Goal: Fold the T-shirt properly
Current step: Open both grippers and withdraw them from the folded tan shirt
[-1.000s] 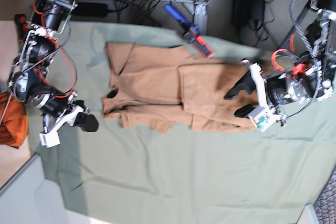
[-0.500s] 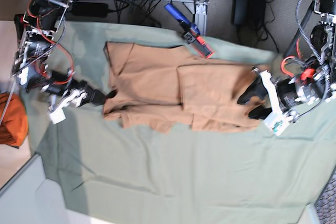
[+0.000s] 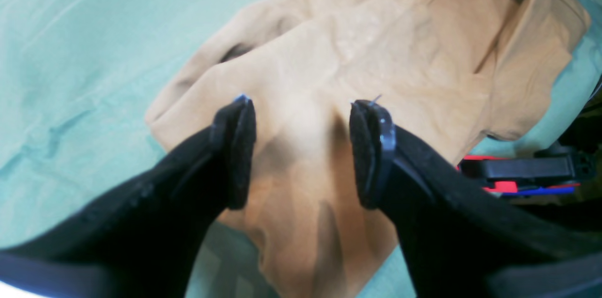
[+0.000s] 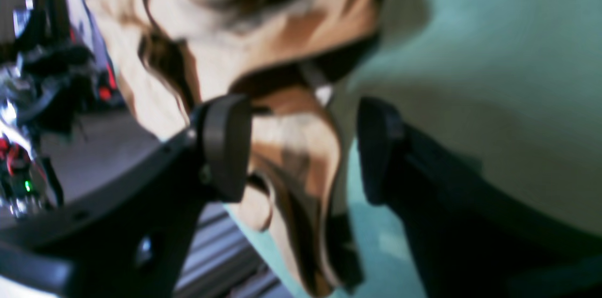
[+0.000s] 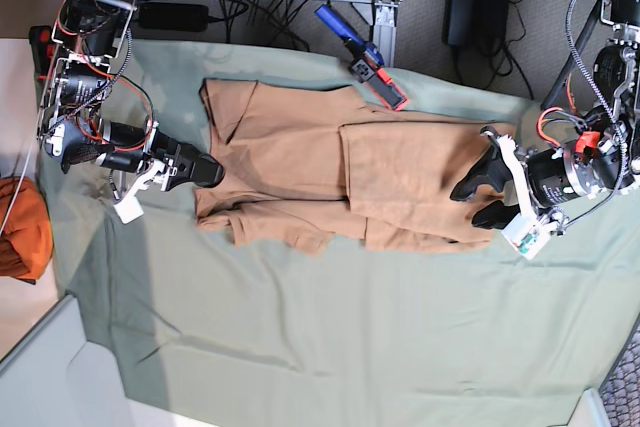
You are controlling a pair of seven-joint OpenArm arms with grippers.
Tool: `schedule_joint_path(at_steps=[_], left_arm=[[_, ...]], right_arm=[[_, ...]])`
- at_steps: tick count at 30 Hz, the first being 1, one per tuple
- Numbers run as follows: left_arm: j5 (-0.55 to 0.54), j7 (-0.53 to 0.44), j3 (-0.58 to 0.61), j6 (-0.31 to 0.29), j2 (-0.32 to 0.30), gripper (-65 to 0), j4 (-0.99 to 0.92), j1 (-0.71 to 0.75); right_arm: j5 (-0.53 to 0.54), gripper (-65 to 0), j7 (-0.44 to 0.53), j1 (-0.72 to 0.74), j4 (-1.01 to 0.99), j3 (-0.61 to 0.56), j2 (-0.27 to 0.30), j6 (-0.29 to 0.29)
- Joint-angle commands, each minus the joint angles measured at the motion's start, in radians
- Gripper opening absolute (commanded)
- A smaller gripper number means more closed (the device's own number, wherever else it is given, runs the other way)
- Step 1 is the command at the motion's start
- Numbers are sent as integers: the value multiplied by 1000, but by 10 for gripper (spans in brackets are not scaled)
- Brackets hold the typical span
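Two end effectors flank the T-shirt (image 5: 340,182) on the green-covered tabletop (image 5: 330,347). Left end effector (image 5: 477,190) is spread over its right edge. Right end effector (image 4: 301,147) is spread around a raised fold at its left edge.

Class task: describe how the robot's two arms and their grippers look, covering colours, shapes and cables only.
Both arms are black metal with white brackets and loose red and black cables. The left gripper and right gripper each have two thick black curved fingers ending in flat dark pads.

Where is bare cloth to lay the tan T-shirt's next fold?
The sage-green table cloth lies bare below the tan T-shirt in the base view. The shirt's ends are crowded by the open left gripper and open right gripper.
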Motion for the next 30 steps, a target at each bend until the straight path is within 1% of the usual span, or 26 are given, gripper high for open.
schedule_joint_path(at_steps=[1,6,15,16,17,20,22,23,30], left_arm=[[-18,-15,-7,-15,-8,-293,16,-13],[-18,-15,-7,-15,-8,-293,16,-13],[-18,-15,-7,-15,-8,-293,15,-13],[-18,-15,-7,-15,-8,-293,15,-13],[-18,-15,-7,-15,-8,-293,15,-13],[-18,-14,-7,-15,-8,-293,15,-13],[-21,-6,-7,-15,-8,-293,16,-13],[-29,-2,-7,-15,-8,-293,16,-13],[-40,8,-7,-15,-8,-293,16,-13]], right_arm=[[29,-292,1,22,13,-16,19,130],[29,-292,2,22,13,-103,18,130],[27,-299,2,23,13,-111,-26,130],[27,-323,3,23,13,-111,-30,130],[27,-365,3,23,13,-111,-31,130],[11,-543,8,23,13,-111,-30,129],[9,-641,14,23,13,-111,-30,129],[9,-650,14,23,13,-111,-30,129],[10,-650,13,34,14,-111,-27,130]])
